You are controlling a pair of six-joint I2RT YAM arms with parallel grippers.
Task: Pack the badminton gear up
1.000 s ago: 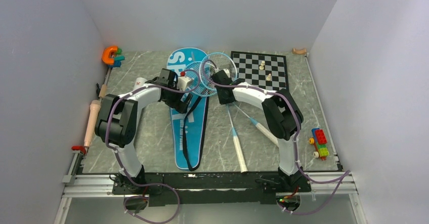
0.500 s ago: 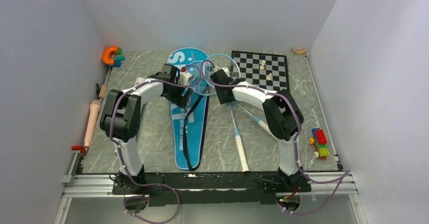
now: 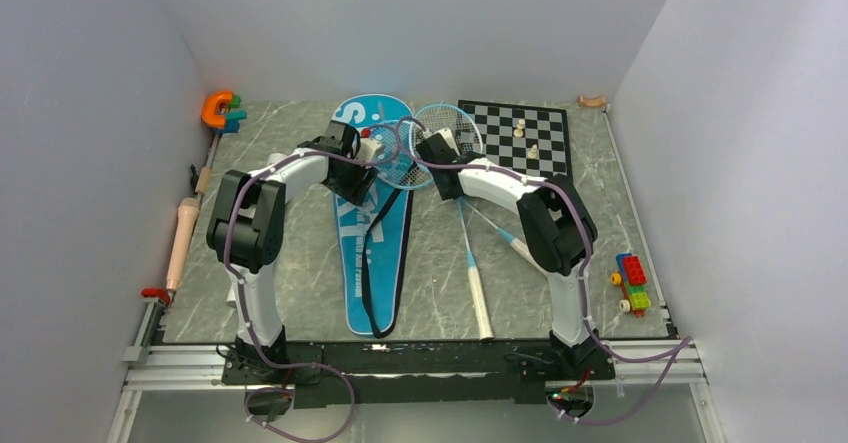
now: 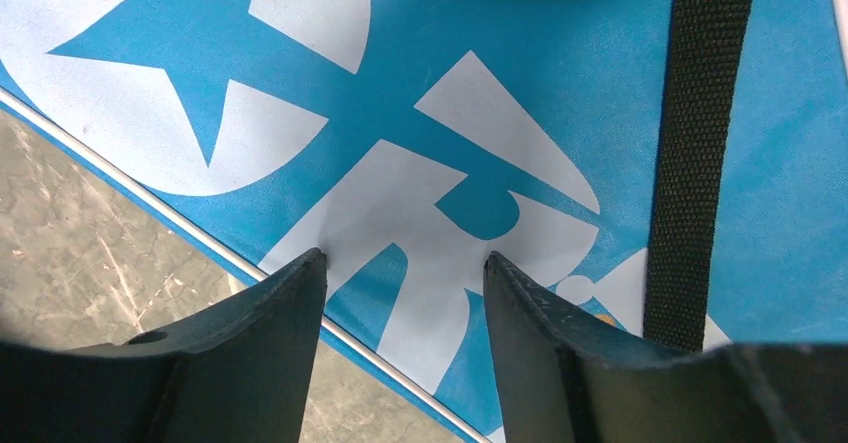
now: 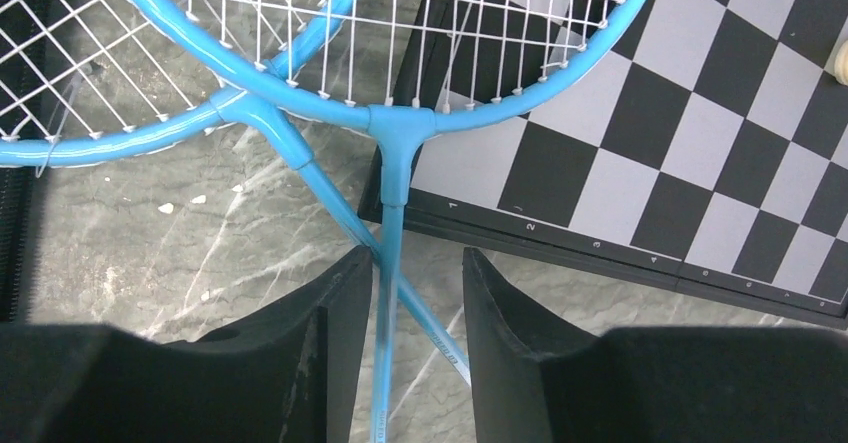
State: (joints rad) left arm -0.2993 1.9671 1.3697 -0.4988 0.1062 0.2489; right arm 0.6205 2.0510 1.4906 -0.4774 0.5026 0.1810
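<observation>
The long blue bag (image 3: 372, 225) lies in the middle of the table, its black strap (image 3: 372, 263) across it. Two rackets cross to its right, heads (image 3: 452, 128) overlapping at the bag's top and the chessboard's edge, white handles (image 3: 480, 311) toward me. My left gripper (image 3: 366, 163) is open, with both fingertips (image 4: 305, 268) pressed on the bag's lettered cloth (image 4: 480, 113). My right gripper (image 3: 444, 168) is open, with both blue shafts (image 5: 388, 263) between its fingers just below the throats (image 5: 400, 123). One shaft lies against the left finger. A long white tube lies under the left arm.
The black-and-white chessboard (image 3: 545, 153) with pale pieces (image 3: 520, 128) sits at the back right and shows under the racket head in the right wrist view (image 5: 650, 163). A brick toy (image 3: 631, 283) lies at the right edge. An orange toy (image 3: 218, 110) and a wooden handle (image 3: 183, 238) lie along the left wall.
My left gripper has reached slightly farther back along the bag's wide end. My right gripper and the racket heads have shifted a little right and back, and the handles have slid with them.
</observation>
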